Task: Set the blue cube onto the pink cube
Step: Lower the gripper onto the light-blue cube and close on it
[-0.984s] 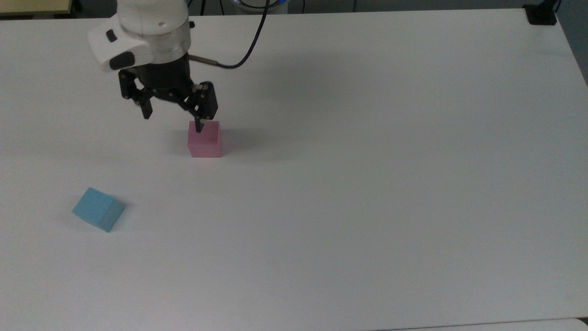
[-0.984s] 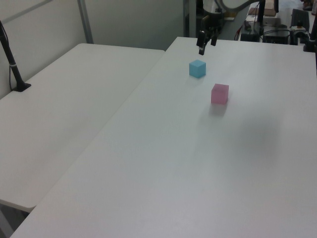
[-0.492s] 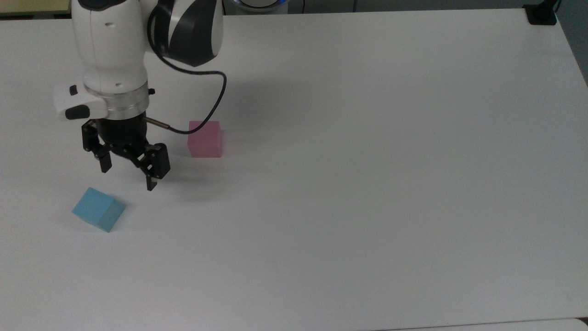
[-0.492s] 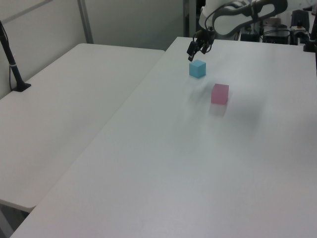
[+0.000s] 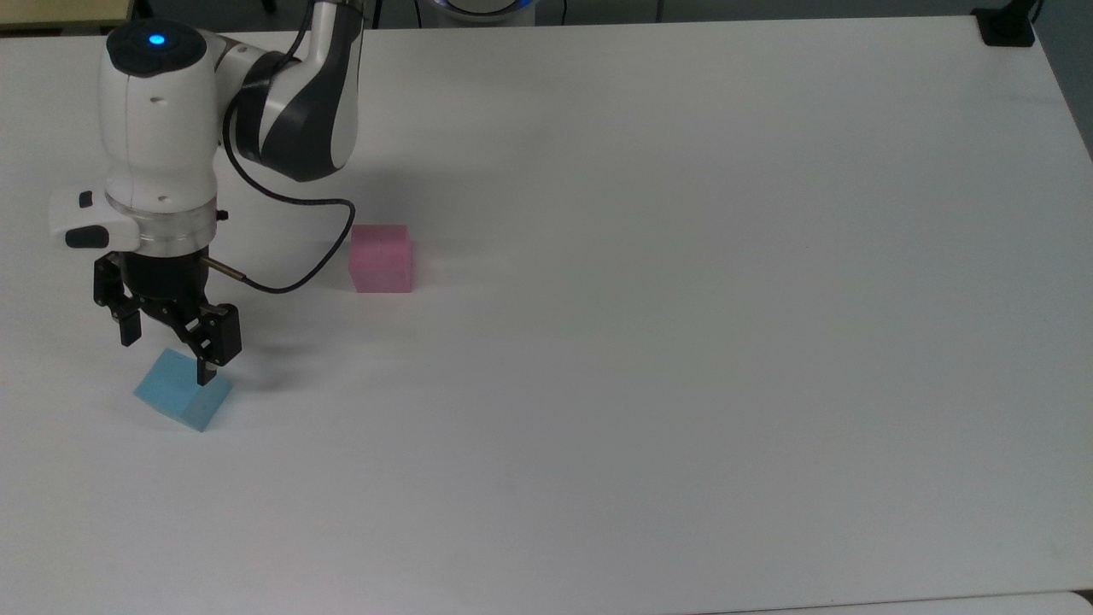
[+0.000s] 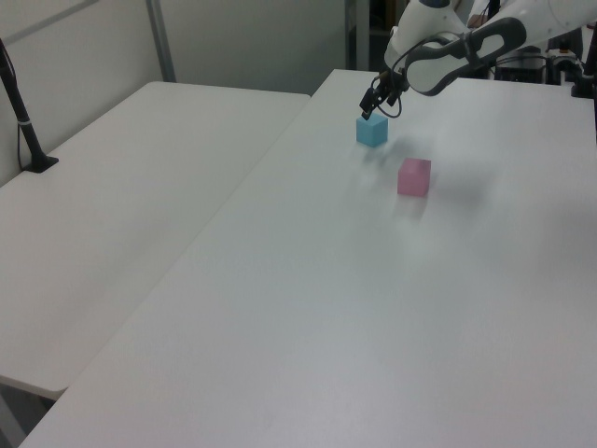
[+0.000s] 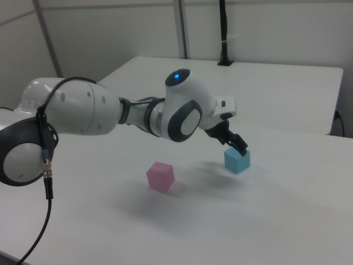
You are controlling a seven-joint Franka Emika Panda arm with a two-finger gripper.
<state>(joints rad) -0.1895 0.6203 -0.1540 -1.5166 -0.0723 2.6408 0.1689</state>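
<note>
Two cubes, neither moved yet. blue cube (image 5: pixel 182 389) sits low on the top view's left, rotated so a corner points toward the bottom of the frame; nothing touches it. In the right view it's right of centre (image 7: pixel 237 160).

Handling, my read: looks like matte foam, so light and a bit squashy, with decent friction. Take it on two opposite flat side faces, mid-height, not across corners. Since it's rotated, the wrist probably needs to yaw to square up with the faces. Light squeeze should do; too much could deform it and make it sit crooked on the stack.

end effector (image 5: pixel 167 354) hangs just above the cube's upper edge in the top view, fingers apart, holding nothing. One fingertip overlaps the cube's top in the top view; can't tell if it touches.

pink cube (image 5: pixel 382 258) is well apart, up and right of the blue one in the top view, standing free on the white surface (image 5: pixel 683 342).
</note>
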